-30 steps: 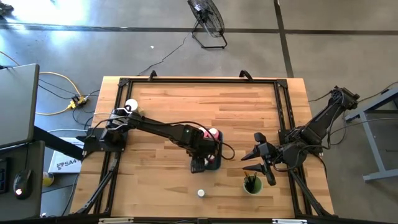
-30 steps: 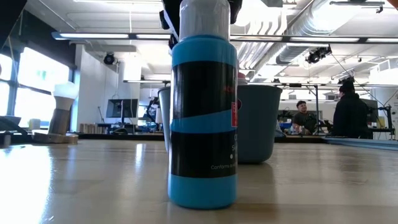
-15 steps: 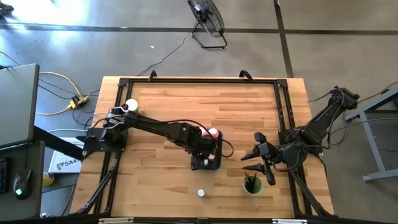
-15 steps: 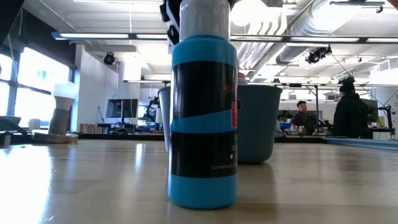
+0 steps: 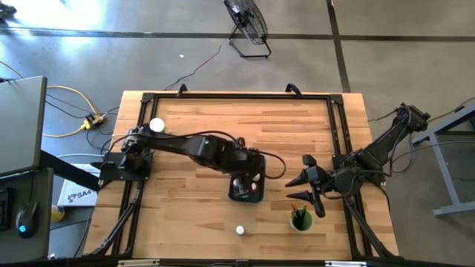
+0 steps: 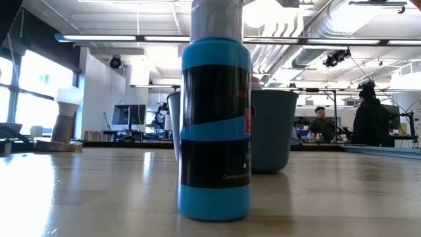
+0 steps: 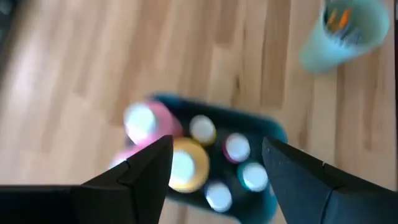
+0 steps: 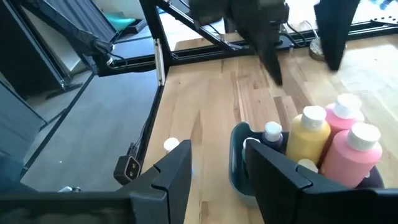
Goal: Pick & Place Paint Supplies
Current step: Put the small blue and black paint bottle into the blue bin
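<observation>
1. Your left gripper (image 7: 217, 163) hangs spread right over the tray (image 5: 246, 194) holding pink bottles (image 8: 348, 155), yellow bottle (image 8: 307, 138), jars (image 7: 237, 148).
2. Right gripper (image 5: 300, 191), fingers apart, sits between tray and green cup (image 5: 300, 219), holding nothing.
3. One blue bottle (image 6: 214, 118) stands alone near the table's (image 5: 193, 119) front edge.

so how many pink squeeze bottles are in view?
2. Both stand in the tray beside the yellow bottle: one pink bottle farther from the right wrist camera, the other nearer. The left arm may hide more.

wooden table (image 5: 193, 119), green cup (image 5: 300, 220), floor fan (image 5: 247, 22), seemingly dark tray (image 5: 236, 196)
</observation>
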